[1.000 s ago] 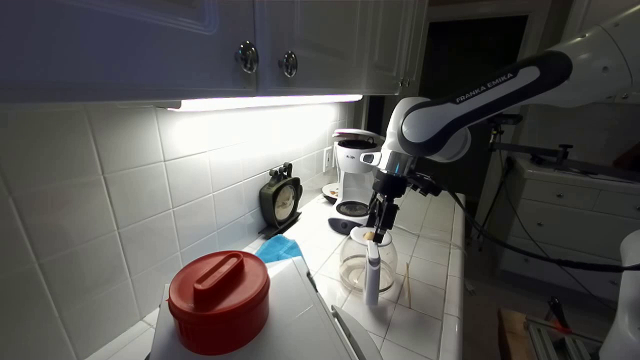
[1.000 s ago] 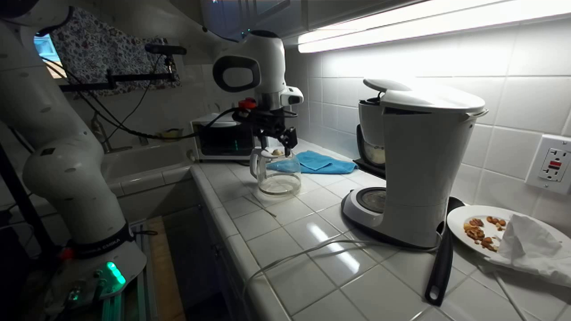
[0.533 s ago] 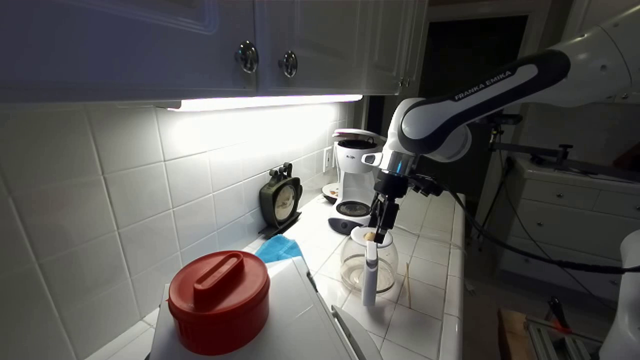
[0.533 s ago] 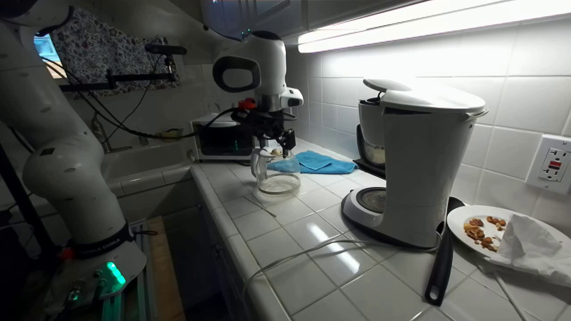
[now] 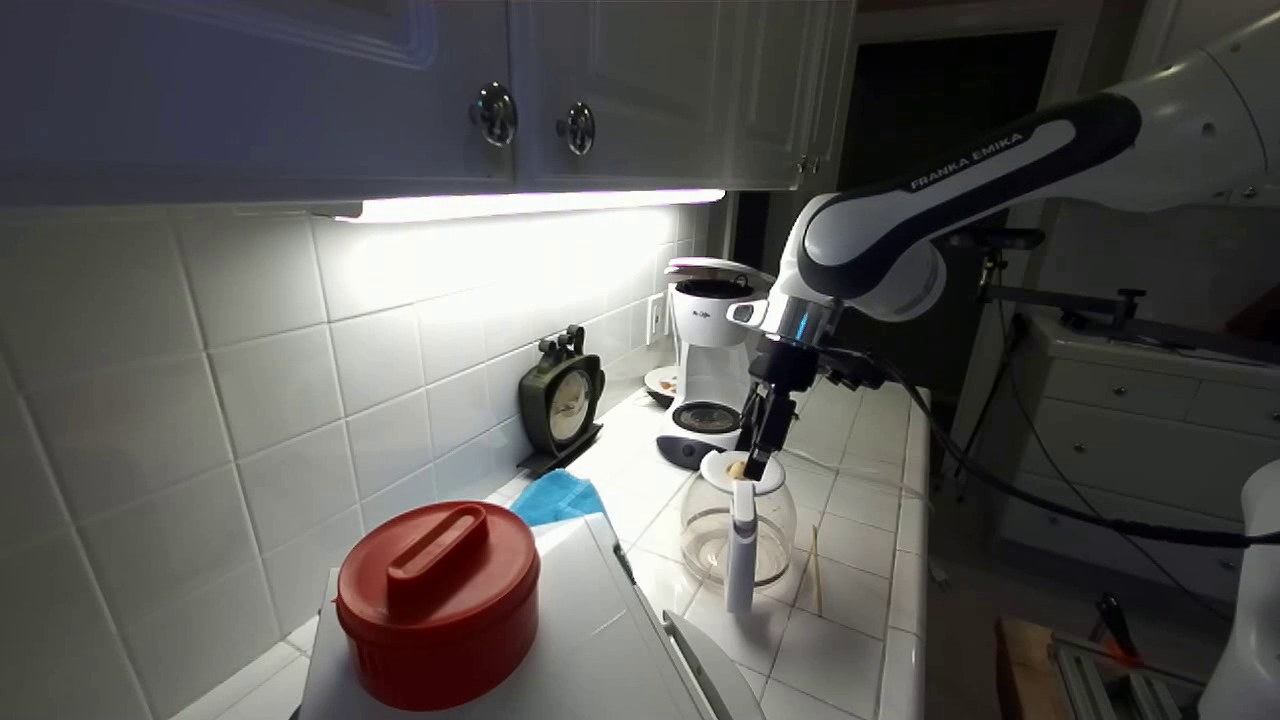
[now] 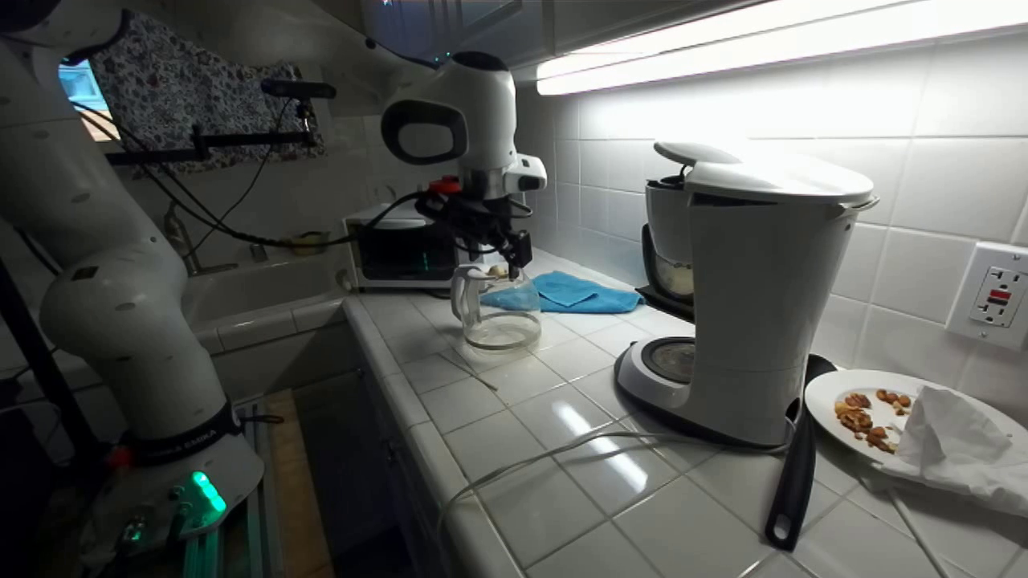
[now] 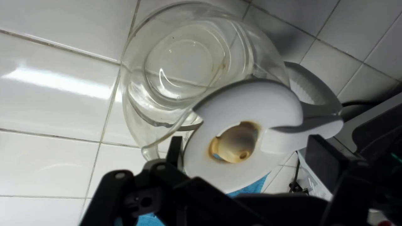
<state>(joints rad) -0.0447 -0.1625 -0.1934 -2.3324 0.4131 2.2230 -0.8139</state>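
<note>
Glass carafe [image 6: 506,319], upright on the counter [image 5: 835,638], out in front of the coffee maker [image 6: 763,321] and apart from it, so not on the warming plate [image 6: 671,359]. And look at the wrist view: the jaws are spread wide, one side at each edge of the white lid [image 7: 267,102], nothing gripped! Contact with that lid? Too close to call. A tan, rounded piece [image 7: 236,142] sits in the lid's opening; just what it is, I can't say.

So how far along are we? By my reading, the jaws are lined up at the carafe's top, and that's the part done. Left to do: any hold at all, since neither the lid nor the handle [image 5: 740,560] is gripped. The lid lies on top; whether it's pressed home can't be told. And the coffee maker has its top cover [image 5: 715,264] raised.

Now the lettering! FRANKA EMIKA, clear as day along the robot arm [image 5: 965,195], up higher than the coffee maker. On the coffee maker's own front there's a small dark brand mark [image 5: 702,315], possibly Mr. Coffee, too tiny to swear to. And the red container [image 5: 440,610], farther out in front of the coffee maker? No lettering I can make out.
</note>
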